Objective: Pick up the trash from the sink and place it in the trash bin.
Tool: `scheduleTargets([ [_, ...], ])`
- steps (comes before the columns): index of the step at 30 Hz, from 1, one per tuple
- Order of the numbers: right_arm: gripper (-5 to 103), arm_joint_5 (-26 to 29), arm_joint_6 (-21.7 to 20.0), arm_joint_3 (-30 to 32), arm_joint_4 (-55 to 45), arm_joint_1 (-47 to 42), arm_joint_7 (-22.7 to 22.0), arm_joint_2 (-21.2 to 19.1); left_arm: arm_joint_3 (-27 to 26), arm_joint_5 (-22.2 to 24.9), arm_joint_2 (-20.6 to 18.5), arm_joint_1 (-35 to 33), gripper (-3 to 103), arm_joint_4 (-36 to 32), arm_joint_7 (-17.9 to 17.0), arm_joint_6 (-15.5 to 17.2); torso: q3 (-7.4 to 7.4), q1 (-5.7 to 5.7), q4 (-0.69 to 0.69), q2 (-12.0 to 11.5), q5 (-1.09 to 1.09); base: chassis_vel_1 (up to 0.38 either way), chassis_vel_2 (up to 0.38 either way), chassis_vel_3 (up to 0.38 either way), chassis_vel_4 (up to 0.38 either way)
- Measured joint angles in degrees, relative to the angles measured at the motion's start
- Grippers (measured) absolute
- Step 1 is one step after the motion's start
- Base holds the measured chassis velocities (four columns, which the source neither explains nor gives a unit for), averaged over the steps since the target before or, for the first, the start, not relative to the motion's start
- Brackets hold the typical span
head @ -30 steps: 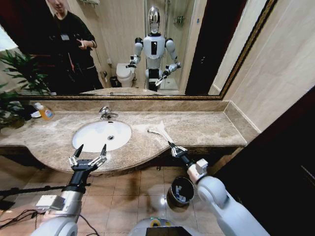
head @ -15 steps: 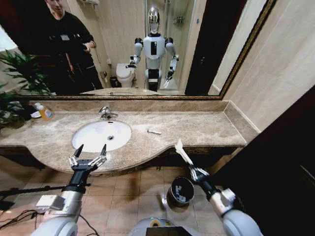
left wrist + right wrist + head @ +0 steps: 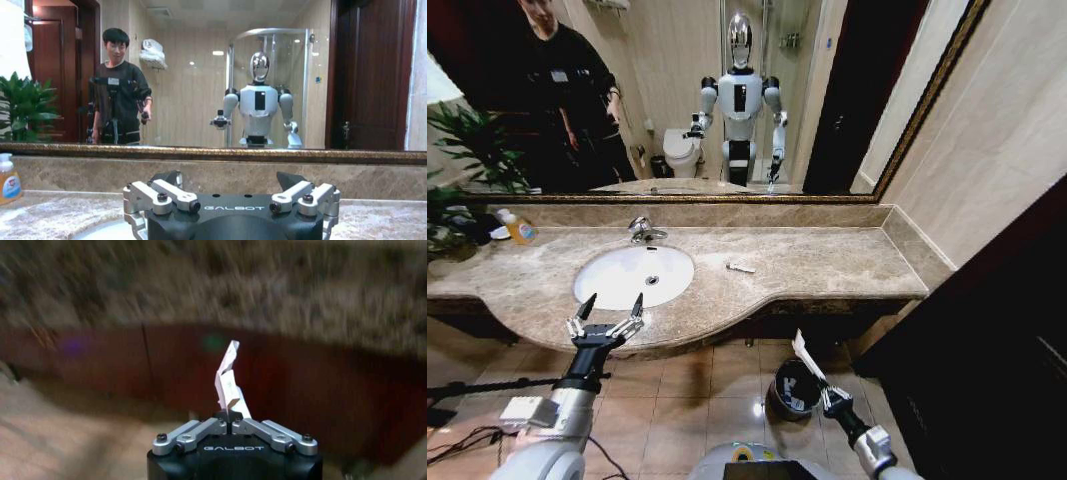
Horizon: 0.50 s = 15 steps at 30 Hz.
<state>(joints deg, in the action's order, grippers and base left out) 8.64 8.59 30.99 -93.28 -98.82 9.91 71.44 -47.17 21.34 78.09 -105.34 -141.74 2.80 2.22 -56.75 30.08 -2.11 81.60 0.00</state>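
We see the right gripper [image 3: 830, 396] low beside the counter's front edge, its fingers pinched together on the bottom end of a long thin white packet [image 3: 806, 359], which stands up and leans away from the wrist. In the right wrist view the same clamp is plain: the two fingers meet at the packet's [image 3: 227, 381] base, and the strip rises bent and creased against the dark cabinet front below the marble. The packet and the gripper hang just above the trash bin [image 3: 794, 389], a round dark metal can with a black liner standing on the tiled floor under the counter's right half; the packet's lower end sits over the bin's far-right rim, and we cannot tell whether it touches. Up on the brown marble counter [image 3: 847, 258], a small white piece of trash [image 3: 740, 267] lies just to the right of the sink [image 3: 634, 275], near the middle of the countertop and well apart from the front edge. The white oval basin sits toward the counter's left half with the chrome faucet [image 3: 641, 230] at its back rim. The left gripper [image 3: 607, 317] hovers at the counter's front edge in front of the sink with its fingers spread wide apart and nothing between them. A white-capped soap bottle [image 3: 520, 228] stands near the counter's back left corner.
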Motion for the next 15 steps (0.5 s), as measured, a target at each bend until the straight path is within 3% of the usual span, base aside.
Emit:
scheduleTargets([
  [15, 0, -0.9, -3.5, -2.3, 20.0, 13.9, -1.3, 0.5, 0.0, 0.0, 0.0, 0.0, 100, 0.0, 0.0, 0.0, 0.00, 0.00, 0.00, 0.0, 0.00, 0.000, 0.000, 0.000, 0.000],
])
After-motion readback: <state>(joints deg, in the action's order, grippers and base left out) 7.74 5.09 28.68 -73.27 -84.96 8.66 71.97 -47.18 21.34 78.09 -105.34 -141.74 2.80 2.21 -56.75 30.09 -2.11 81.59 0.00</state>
